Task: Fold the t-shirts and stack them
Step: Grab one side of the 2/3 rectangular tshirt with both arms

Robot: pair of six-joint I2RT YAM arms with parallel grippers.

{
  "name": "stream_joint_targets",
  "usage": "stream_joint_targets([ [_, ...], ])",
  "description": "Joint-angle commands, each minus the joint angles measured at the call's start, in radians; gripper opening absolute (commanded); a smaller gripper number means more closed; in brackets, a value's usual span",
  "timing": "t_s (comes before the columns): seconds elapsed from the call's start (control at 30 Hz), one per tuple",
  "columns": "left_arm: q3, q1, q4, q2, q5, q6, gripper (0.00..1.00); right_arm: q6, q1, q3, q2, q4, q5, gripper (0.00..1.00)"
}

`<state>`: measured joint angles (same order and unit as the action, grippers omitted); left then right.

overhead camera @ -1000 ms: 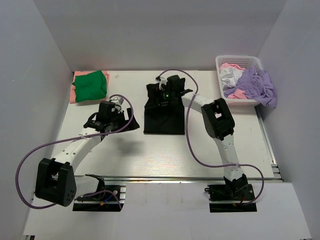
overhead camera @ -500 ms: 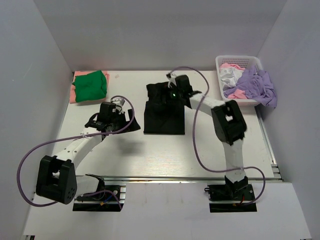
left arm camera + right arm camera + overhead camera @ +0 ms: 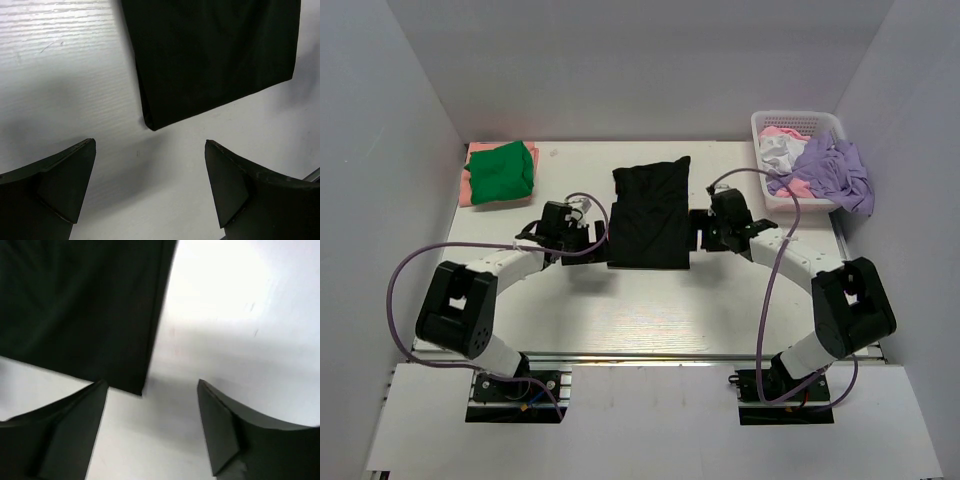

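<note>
The folded black cloth t-shirt [image 3: 650,212] lies flat midway across the white table [image 3: 620,310]. My left gripper [image 3: 150,145] and right gripper [image 3: 152,383] sit low at its near corners, fingers spread, holding nothing. My worry is that a pinch catches only the top layer and the fold opens, or that a finger shoves the hem. I can't count layers in that black, nor tell whether either gripper touches the tabletop.
</note>
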<state>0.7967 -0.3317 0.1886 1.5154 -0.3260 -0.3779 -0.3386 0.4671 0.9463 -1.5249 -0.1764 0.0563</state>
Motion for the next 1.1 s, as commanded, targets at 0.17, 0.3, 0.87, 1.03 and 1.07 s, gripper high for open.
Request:
stream_joint_targets([
  [0.17, 0.044, -0.056, -0.113, 0.1, -0.042, 0.017, 0.9, -0.033, 0.004, -0.052, -0.063, -0.018, -0.184, 0.69],
  [0.3, 0.044, -0.078, -0.126, 0.146, -0.022, 0.017, 0.83, -0.043, 0.001, -0.049, -0.115, 0.026, -0.22, 0.68],
  [0.87, 0.032, -0.127, -0.101, 0.163, -0.001, 0.005, 0.0, -0.074, 0.004, -0.11, -0.091, 0.065, -0.325, 0.0],
  [1.03, -0.046, -0.147, -0.037, 0.027, -0.027, -0.006, 0.0, -0.016, 0.007, -0.126, 0.047, -0.114, -0.351, 0.0],
  [1.07, -0.063, -0.147, -0.014, -0.031, -0.065, -0.006, 0.0, -0.008, 0.007, -0.139, 0.061, -0.142, -0.364, 0.0],
])
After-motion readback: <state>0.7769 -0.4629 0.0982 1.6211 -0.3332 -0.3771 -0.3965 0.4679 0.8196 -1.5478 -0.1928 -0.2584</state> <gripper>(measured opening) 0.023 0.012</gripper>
